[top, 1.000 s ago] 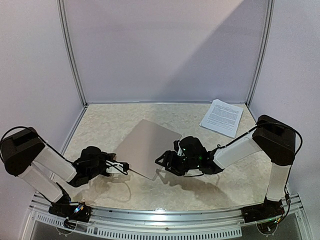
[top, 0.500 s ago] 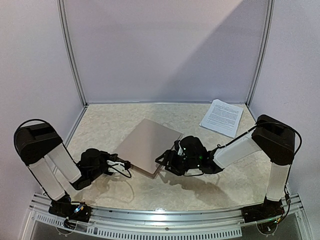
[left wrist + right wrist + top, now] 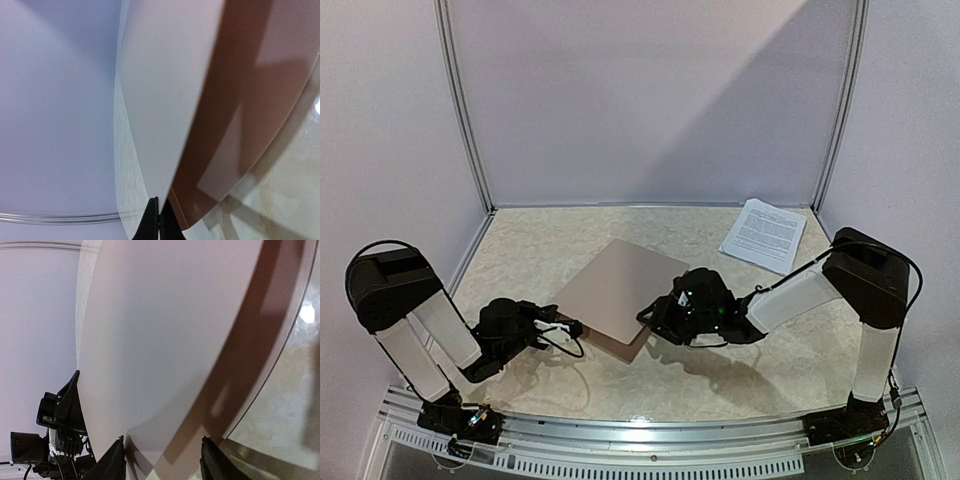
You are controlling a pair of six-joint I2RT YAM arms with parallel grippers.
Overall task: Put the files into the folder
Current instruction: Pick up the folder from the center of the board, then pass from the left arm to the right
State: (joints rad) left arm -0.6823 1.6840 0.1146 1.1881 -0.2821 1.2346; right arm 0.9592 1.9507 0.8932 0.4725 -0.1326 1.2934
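Nearest me, the left claw [image 3: 568, 326] has just clenched at the near-left corner of the folder [image 3: 620, 285]. Its wrist view shows the tips pressed together just where the cover's edge runs in, so it seems to be pinching that cover. At the folder's near-right edge the right claw [image 3: 653, 317] is narrowing but is released for now, with a finger on either side of the edge and nothing gripped. The folder has stayed in about the same place on the worktop [image 3: 520, 250], and a brown strip now shows along its near edge. To my eye, the opening of the folder is starting. Beyond the folder's far-right corner, well apart, lie the files [image 3: 763, 235], not yet in. I count one folder, one pile of files whose sheets are too small to count, and two claws.
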